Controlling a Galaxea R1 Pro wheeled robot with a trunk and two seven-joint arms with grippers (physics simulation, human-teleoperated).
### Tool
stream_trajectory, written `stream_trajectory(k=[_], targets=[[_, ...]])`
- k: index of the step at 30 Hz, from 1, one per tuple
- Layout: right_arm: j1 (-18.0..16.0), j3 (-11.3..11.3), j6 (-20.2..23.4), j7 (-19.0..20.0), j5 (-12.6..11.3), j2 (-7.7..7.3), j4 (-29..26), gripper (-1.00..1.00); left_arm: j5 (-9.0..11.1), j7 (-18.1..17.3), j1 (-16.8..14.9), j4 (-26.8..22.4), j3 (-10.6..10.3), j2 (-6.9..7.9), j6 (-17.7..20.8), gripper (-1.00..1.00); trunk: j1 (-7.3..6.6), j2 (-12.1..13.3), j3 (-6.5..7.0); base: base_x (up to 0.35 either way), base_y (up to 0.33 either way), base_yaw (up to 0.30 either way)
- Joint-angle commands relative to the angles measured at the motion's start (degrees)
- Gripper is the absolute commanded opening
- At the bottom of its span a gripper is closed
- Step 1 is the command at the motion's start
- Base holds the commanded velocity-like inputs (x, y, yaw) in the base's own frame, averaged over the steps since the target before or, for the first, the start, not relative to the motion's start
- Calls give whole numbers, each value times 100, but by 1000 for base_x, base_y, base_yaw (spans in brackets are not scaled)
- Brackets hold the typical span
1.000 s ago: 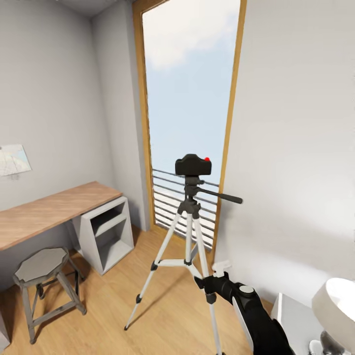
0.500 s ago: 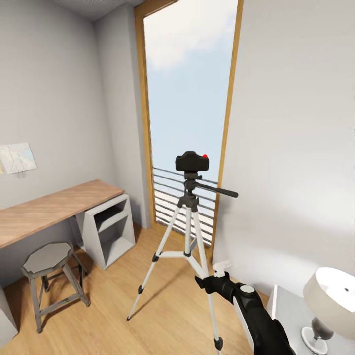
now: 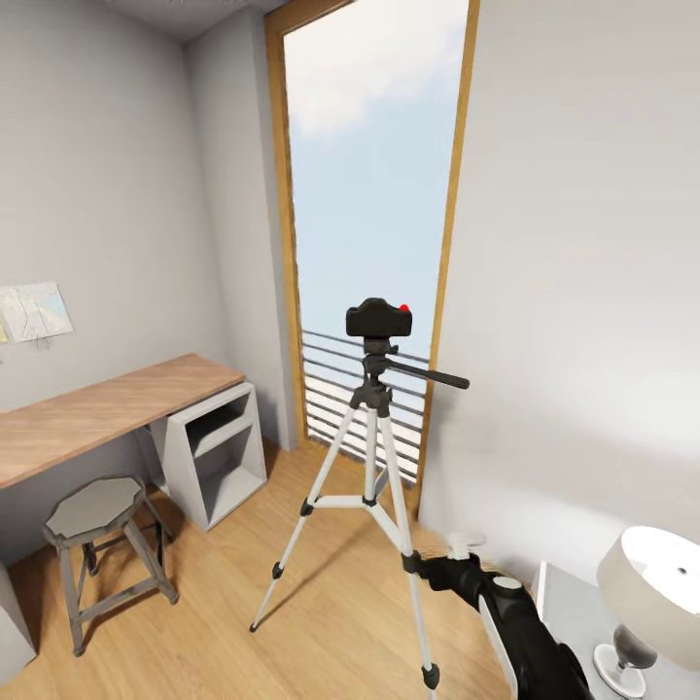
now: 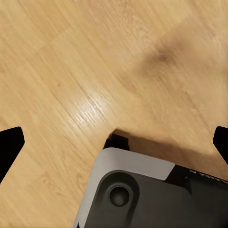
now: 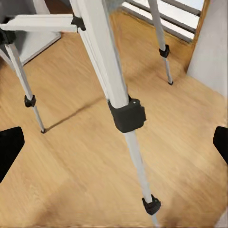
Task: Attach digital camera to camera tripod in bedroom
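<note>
1. Looks like the last step: digital camera [image 3: 380, 318] already sitting on top of the camera tripod [image 3: 372, 457], up and ahead of the right tool [image 3: 439, 567].
2. Right tool low down, just beside one tripod leg [image 5: 122, 111], fingers spread wide and holding nothing.
3. Left tool [image 4: 114, 137] pointing at the wood floor [image 4: 71, 71], fingers spread wide too, nothing between them.
4. Next move, as a guess: check that the camera sits firm, then pull the right tool back without bumping the leg.
5. Count: one camera, one tripod with three legs, one stool [image 3: 100, 544], one desk [image 3: 107, 408], one lamp [image 3: 653, 593], one tall window [image 3: 374, 194].
</note>
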Motion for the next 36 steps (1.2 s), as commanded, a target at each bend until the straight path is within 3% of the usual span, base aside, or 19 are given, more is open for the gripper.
stream_trajectory(k=[1, 5, 6, 9, 14, 21, 28, 36], targets=[[-4, -96, 24, -21, 58, -37, 90, 100, 58, -10, -5, 5, -49, 1, -18, 100, 1, -7, -9, -1, 0, 0], [-4, -273, 17, -291, 63, -315, 526, 100, 71, -10, -5, 5, -44, 2, -23, 100, 1, -7, -9, 0, 0, 0], [-4, -313, 8, -378, 67, -510, 820, 100, 77, -10, -5, 7, -42, 2, -23, 100, 1, -7, -9, 0, 0, 0], [-4, -346, -10, -463, 71, -803, 1365, 100, 81, -10, -5, 7, -41, 3, -23, 100, 1, -7, -9, 0, 0, 0], [-4, -376, -102, -551, 87, -1080, 2374, 100, 85, -10, -5, 11, -42, -2, -23, 100, 1, -7, -9, 0, 0, 0], [-4, -384, -471, -712, 90, -1190, 3630, 100, 101, -10, -5, 13, -40, -10, -19, 100, 1, -7, -9, 0, 0, 0], [-4, -375, -970, -1280, 83, -1207, 4932, 100, 111, -10, -1, 15, -40, -14, 22, 100, 1, -7, -9, 0, 0, 0], [82, -371, -1522, -1543, 88, -1191, 5419, 100, 107, -10, 117, 14, -40, -59, 13, 100, 1, -7, -9, 0, 0, 0]])
